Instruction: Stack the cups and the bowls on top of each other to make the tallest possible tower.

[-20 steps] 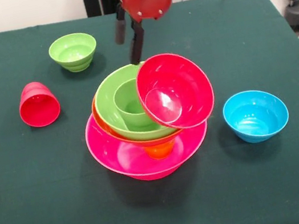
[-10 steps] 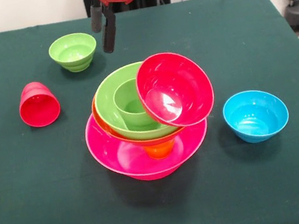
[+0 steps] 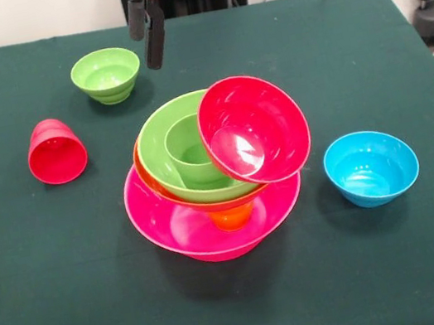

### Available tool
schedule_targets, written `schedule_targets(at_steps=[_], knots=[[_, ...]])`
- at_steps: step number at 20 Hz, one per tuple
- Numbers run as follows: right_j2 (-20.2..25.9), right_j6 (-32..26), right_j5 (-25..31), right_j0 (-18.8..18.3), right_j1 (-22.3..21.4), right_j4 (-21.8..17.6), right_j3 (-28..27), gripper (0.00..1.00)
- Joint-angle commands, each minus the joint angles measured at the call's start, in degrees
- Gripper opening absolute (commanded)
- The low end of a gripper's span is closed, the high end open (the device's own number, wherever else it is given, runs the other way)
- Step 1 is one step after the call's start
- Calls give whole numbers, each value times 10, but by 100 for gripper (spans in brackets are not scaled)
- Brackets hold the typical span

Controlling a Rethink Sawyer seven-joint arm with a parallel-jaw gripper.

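Tower point(image 3: 216, 205) mid-table, claw point(image 3: 146, 34) raised beyond it, slightly parted, empty

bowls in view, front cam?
6. Pink bowl as tower base, orange bowl in it, large green bowl in that, red bowl tilted on its rim; small green bowl and blue bowl loose. Others may be hidden.

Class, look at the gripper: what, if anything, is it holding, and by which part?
Nothing. The gripper hangs empty above the table, apart from the tower.
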Motion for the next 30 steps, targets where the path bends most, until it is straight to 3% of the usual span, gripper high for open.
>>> schedule_targets(at_steps=[1, 26, 30], knots=[[55, -64, -1, 12, 15, -47, 47, 100], [68, -79, 49, 15, 30, -46, -10, 100], [75, -119, 64, 12, 39, -62, -36, 100]])
